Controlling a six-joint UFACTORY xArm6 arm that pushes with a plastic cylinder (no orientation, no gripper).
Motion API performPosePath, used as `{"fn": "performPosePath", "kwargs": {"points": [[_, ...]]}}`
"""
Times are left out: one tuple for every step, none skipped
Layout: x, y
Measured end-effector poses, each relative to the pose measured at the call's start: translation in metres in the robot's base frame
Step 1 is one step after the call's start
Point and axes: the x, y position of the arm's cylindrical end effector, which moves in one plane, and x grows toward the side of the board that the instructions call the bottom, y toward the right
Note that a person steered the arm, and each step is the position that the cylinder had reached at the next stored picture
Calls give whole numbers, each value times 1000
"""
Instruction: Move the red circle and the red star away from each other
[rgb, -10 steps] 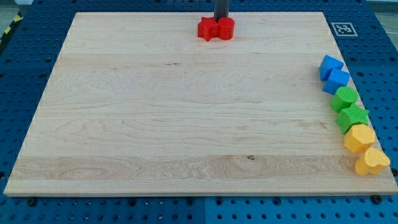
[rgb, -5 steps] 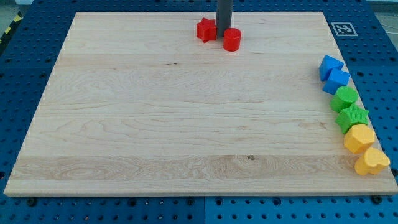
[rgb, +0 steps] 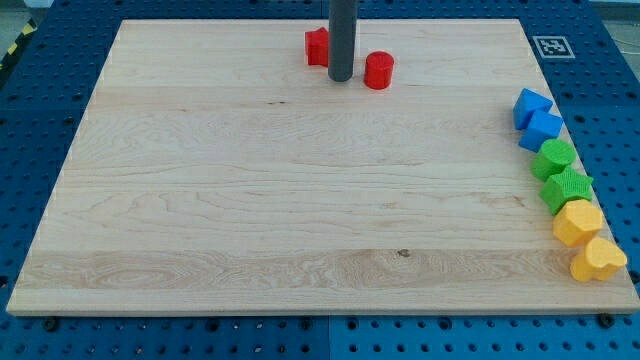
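Observation:
The red circle (rgb: 378, 71) lies near the board's top edge, just right of my rod. The red star (rgb: 317, 47) lies to the rod's left and a little higher, partly hidden behind the rod. My tip (rgb: 340, 78) rests on the board between the two red blocks, slightly below them. A small gap separates the circle from the rod; the star's right side is covered by the rod, so contact there cannot be told.
Along the board's right edge runs a column of blocks: two blue blocks (rgb: 531, 107) (rgb: 542, 130), a green block (rgb: 554, 158), a green star (rgb: 567, 188), a yellow block (rgb: 578, 222) and a yellow heart (rgb: 598, 260). A fiducial tag (rgb: 550, 46) sits at the top right corner.
The rod came down the view between the two touching red blocks and split them. The star has shifted left, the circle right and down. The tip now sits lower and slightly left.

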Motion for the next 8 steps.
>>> {"fn": "performPosePath", "kwargs": {"points": [[16, 0], [17, 0], [17, 3], [17, 5], [-4, 5], [-12, 5], [-12, 5], [-13, 16]]}}
